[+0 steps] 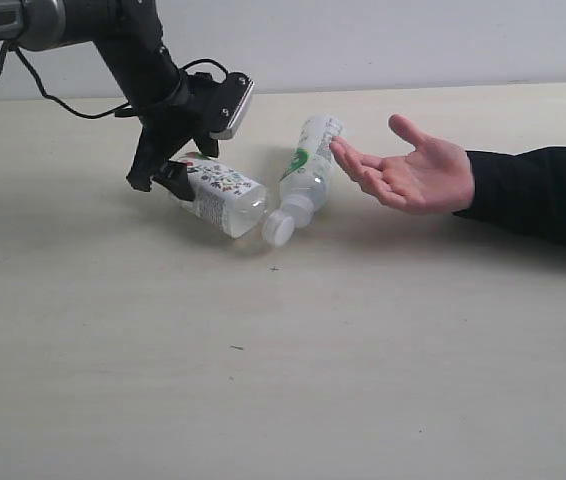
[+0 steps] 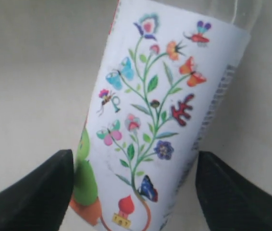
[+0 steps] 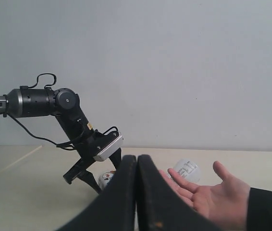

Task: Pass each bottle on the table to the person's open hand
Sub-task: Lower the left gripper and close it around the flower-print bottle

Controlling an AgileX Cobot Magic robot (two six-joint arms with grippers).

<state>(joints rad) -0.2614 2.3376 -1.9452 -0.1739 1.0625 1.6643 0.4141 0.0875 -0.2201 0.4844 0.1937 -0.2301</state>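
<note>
Glossy white film printed with flowers and butterflies wraps the stubby bottle (image 1: 225, 195). It lies on its side on the pale, faintly grained worktop (image 1: 283, 380) and is the farther of the two bottles from the person's open hand (image 1: 418, 178). The slim clear bottle (image 1: 308, 170) lies between them, with its base close to the hand's fingertips and its white cap pointing away from the hand.

The left gripper (image 1: 159, 180) has its jaws apart, straddling the stubby bottle without clearly pressing on it. The right gripper (image 3: 137, 192) is pressed together and empty, back from the hand.

The stubby bottle's wall is smooth, round and probably thin. As the jaws close it could squirt out sideways or roll, nudging the slim bottle's cap and sending that bottle rolling. The grip also sits near one end, so the bottle may droop on the way to the hand.
</note>
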